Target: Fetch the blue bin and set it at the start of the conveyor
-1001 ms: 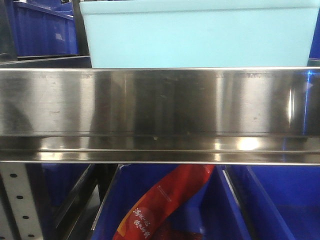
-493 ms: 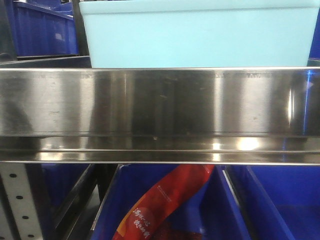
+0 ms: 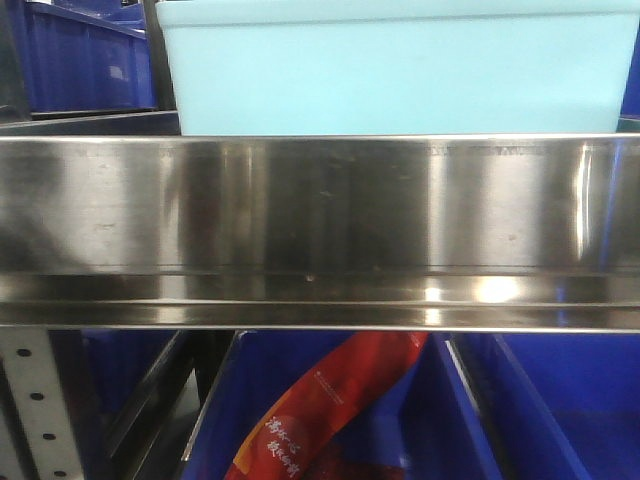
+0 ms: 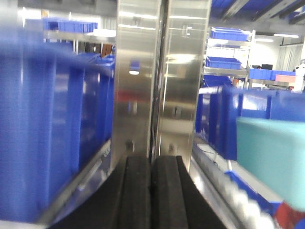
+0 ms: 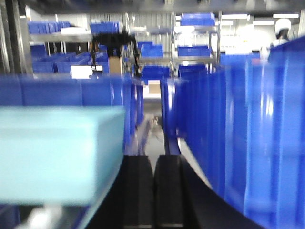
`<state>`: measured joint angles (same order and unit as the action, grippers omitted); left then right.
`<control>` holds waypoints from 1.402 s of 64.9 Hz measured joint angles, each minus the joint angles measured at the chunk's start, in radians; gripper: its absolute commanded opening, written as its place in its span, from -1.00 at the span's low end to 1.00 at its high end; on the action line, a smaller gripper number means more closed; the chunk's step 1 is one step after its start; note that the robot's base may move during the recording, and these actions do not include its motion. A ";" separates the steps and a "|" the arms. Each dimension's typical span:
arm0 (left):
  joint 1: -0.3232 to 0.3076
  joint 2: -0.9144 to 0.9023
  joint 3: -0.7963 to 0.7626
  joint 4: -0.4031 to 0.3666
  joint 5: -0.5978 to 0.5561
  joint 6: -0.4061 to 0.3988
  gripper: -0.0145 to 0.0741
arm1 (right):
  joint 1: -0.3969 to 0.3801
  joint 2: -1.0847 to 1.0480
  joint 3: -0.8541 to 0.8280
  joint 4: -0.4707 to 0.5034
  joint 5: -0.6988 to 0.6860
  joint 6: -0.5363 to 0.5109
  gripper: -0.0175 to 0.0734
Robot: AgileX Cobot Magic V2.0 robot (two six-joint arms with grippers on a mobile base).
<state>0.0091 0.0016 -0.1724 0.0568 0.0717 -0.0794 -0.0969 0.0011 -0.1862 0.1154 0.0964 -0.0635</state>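
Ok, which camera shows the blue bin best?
The front-facing view: the blue bin fills the top, sharp, above the steel shelf rail. Both wrist views show only a blurred part: at right in the left wrist's, at left in the right wrist's.

**Shiny Steel, Smooth Plastic**

The shelf rail [image 3: 320, 230] is brushed steel, glossy with reflections. The blue bin [image 3: 390, 70] is smooth, matt plastic; the dark crates [image 3: 560, 400] below are shinier plastic. The red packet [image 3: 330, 400] is glossy film.
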 measured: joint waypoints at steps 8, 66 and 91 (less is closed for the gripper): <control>0.000 0.041 -0.140 0.036 0.105 0.000 0.09 | 0.000 0.042 -0.157 0.004 0.124 0.000 -0.36; -0.690 1.037 -0.901 -0.029 0.374 0.056 0.28 | 0.007 0.679 -0.684 0.007 0.497 0.000 0.61; -0.499 1.575 -1.615 -0.030 0.888 -0.091 0.28 | 0.139 1.188 -1.276 0.013 0.905 0.000 0.61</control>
<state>-0.4895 1.5767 -1.7876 0.0271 0.9602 -0.1706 0.0426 1.1890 -1.4621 0.1280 1.0016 -0.0635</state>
